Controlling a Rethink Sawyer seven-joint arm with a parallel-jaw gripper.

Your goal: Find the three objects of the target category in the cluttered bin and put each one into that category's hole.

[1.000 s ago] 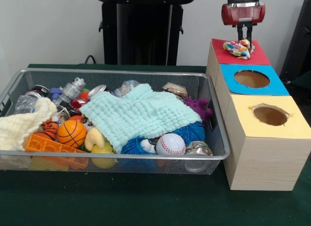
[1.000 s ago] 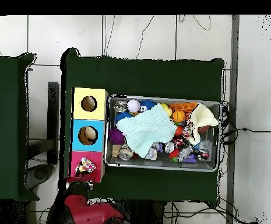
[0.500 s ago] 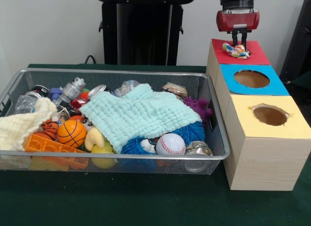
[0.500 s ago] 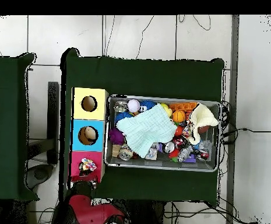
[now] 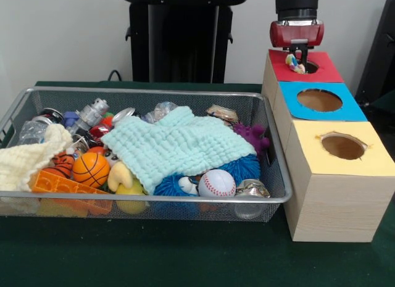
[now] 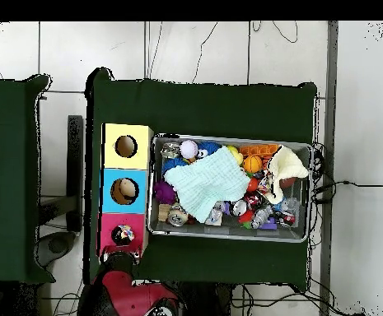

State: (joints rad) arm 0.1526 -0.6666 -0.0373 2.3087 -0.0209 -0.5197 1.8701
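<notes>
A small multicoloured toy (image 5: pixel 294 63) lies at the rim of the hole in the red box top (image 5: pixel 327 74), partly sunk in; the overhead view shows the toy (image 6: pixel 124 235) inside the red section's hole. My gripper (image 5: pixel 302 54) reaches down into the hole against it with its fingers together and nothing held between them. From overhead, only the red arm (image 6: pixel 133 292) shows below the red section. The wire bin (image 5: pixel 148 89) holds mixed clutter: a basketball (image 5: pixel 91 168), a baseball (image 5: pixel 216 183) and a mint cloth (image 5: pixel 179 145) covering the middle.
The blue box top (image 5: pixel 355 111) and the yellow box top (image 5: pixel 370 163) stand in a row in front of the red one, each with a round hole. A cream cloth (image 5: pixel 24 160) drapes over the bin's left end.
The toy has slid from lying on the red top to dropping into its hole. My gripper has shifted slightly to my right and lower against it.
</notes>
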